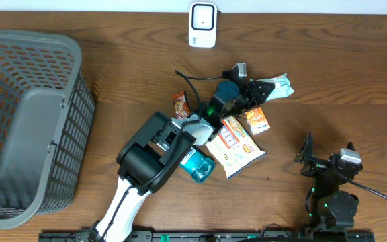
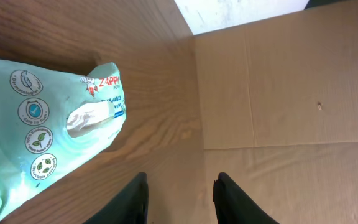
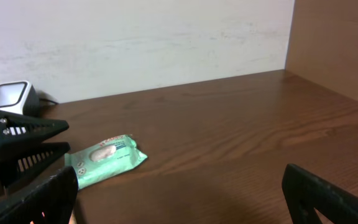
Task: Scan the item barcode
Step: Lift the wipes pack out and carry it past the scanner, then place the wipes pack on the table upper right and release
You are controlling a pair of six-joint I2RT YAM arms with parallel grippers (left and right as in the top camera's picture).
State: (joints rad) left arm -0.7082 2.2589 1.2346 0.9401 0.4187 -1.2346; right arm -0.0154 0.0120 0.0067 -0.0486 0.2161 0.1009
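A mint-green wipes pack (image 1: 279, 86) lies flat on the table right of centre; it also shows as the wipes pack (image 2: 45, 134) and the wipes pack (image 3: 106, 158). My left gripper (image 1: 258, 91) is stretched out just beside its left end. In the left wrist view the left gripper (image 2: 180, 182) is open a little over bare wood, with nothing between the fingers and the pack off to their left. The white scanner (image 1: 202, 25) stands at the table's back edge. My right gripper (image 1: 328, 154) rests at the front right, and the right gripper (image 3: 182, 190) is wide open and empty.
A grey basket (image 1: 19, 50) fills the left side. Under the left arm lie a chips bag (image 1: 235, 146), a small orange packet (image 1: 259, 120), an orange snack (image 1: 181, 104) and a blue bottle (image 1: 197, 165). A cardboard wall (image 2: 291, 81) stands at the right.
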